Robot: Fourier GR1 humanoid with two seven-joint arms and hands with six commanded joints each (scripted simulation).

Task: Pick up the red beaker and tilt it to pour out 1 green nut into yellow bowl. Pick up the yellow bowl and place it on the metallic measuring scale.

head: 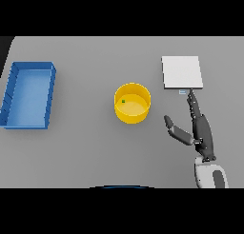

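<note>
1. The yellow bowl (132,103) stands on the grey counter (86,147) with one small green nut (123,101) lying inside it, toward its left wall. Judged from that, the pouring step looks finished, and the step in hand is picking up the bowl.
2. No red beaker shows anywhere in the head view.
3. The metallic measuring scale (181,72), a pale square plate, lies to the right of the bowl and a little farther from the robot, clear of it.
4. The right hand (199,128) is to the right of the bowl and nearer the robot, apart from it. It holds nothing: its fingers (192,104) reach straight out toward the scale's near edge, and its thumb (175,131) is spread wide toward the bowl.
5. The next move likely calls for swinging that hand left to the bowl's right wall, closing round the rim, then lifting it level so the nut stays in.
6. A blue bin (29,94) sits well to the left of the bowl. The left hand is out of sight.
</note>
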